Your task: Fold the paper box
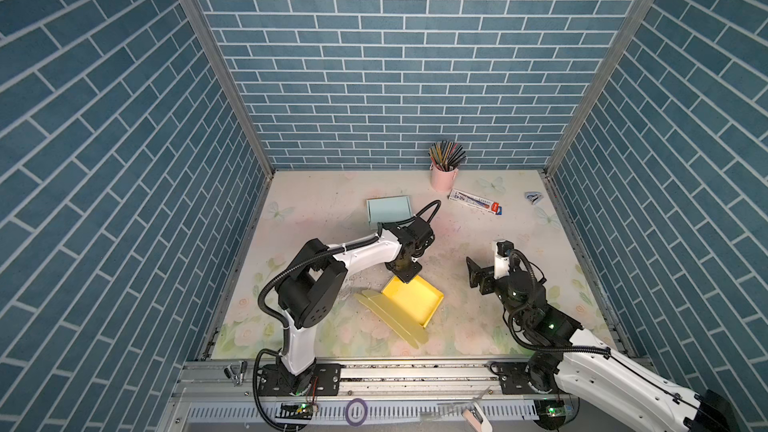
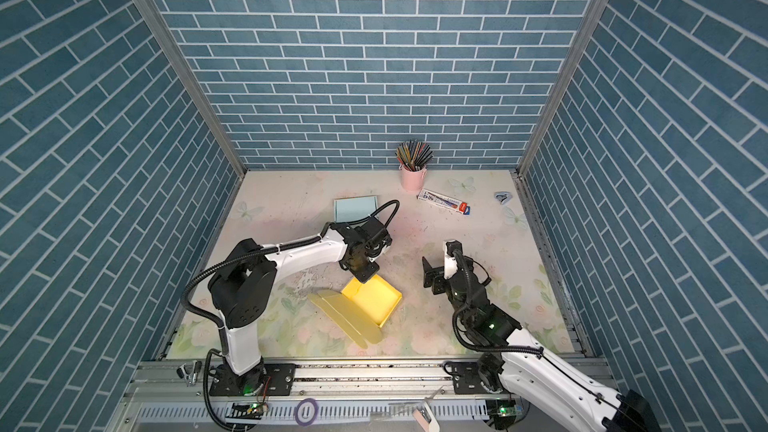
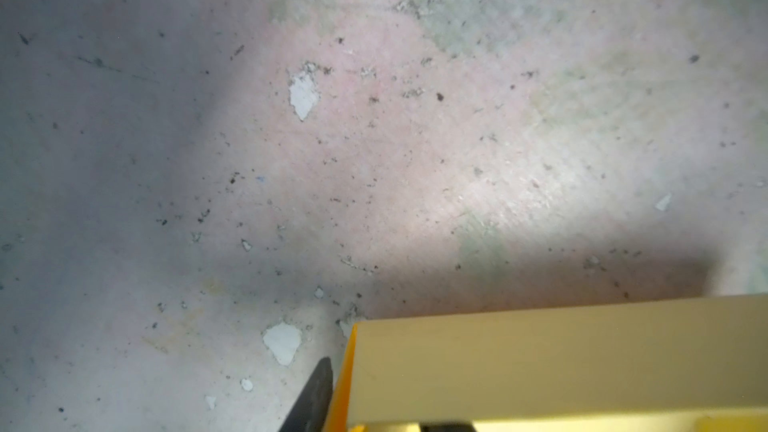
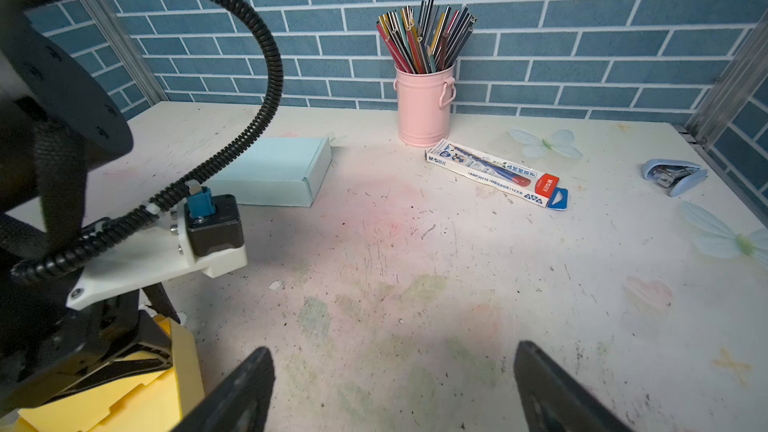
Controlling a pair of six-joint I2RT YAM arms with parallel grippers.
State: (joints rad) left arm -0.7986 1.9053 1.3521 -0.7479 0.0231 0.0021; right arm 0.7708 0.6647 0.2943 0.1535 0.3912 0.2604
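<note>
Well, the yellow paper box (image 1: pixel 411 303) sits near the middle of the table (image 1: pixel 316 193), a little toward the left arm's side. It is half made: 1 shallow tray with its walls standing, and a flat lid panel with rounded flaps lying spread at the tray's near-left side. The left gripper (image 1: pixel 405 275) is down at the tray's far-left corner. In the left wrist view 1 dark fingertip (image 3: pixel 318 388) shows just outside the yellow wall, but I cannot tell whether the fingers pinch that wall or stand free of it. The right gripper (image 4: pixel 395 392) hangs off to the right, well apart from the box, its fingers spread wide with nothing between them. At the back a pink bucket (image 1: pixel 444 179) stands upright, crammed with coloured pencils (image 1: pixel 446 155), and a closed pale blue box (image 1: pixel 388 210) lies beyond the left wrist. The tabletop is a pale floral print, scuffed and chipped, shut in on 3 sides by blue brick-pattern walls (image 1: pixel 374 76).
</note>
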